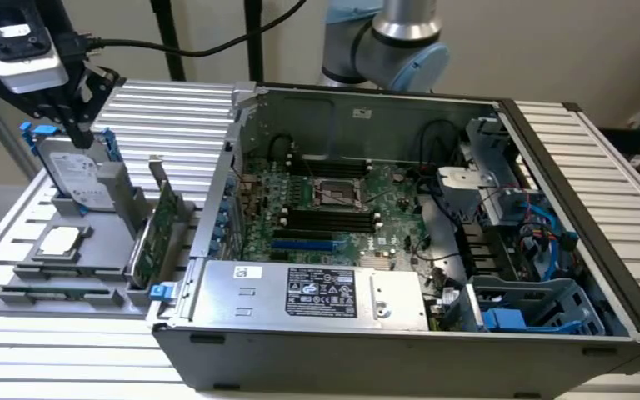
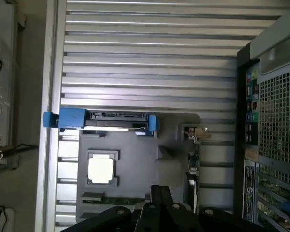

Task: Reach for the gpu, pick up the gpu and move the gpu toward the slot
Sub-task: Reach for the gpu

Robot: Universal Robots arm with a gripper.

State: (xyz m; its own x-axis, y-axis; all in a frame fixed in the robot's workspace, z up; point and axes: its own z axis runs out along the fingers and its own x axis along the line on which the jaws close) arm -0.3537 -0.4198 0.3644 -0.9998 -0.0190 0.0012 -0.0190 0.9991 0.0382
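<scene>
Gpu stands on edge in the grey holder on the worktop, at nine o'clock from the open computer case in the exterior view. It is a thin green board with a silver bracket at its far end. Your arm comes down from above, and its gripper points down over the hard drive, at ten o'clock from the board, fingers together and holding nothing.

Gpu stands in holder, between hard drive and computer case.
</scene>
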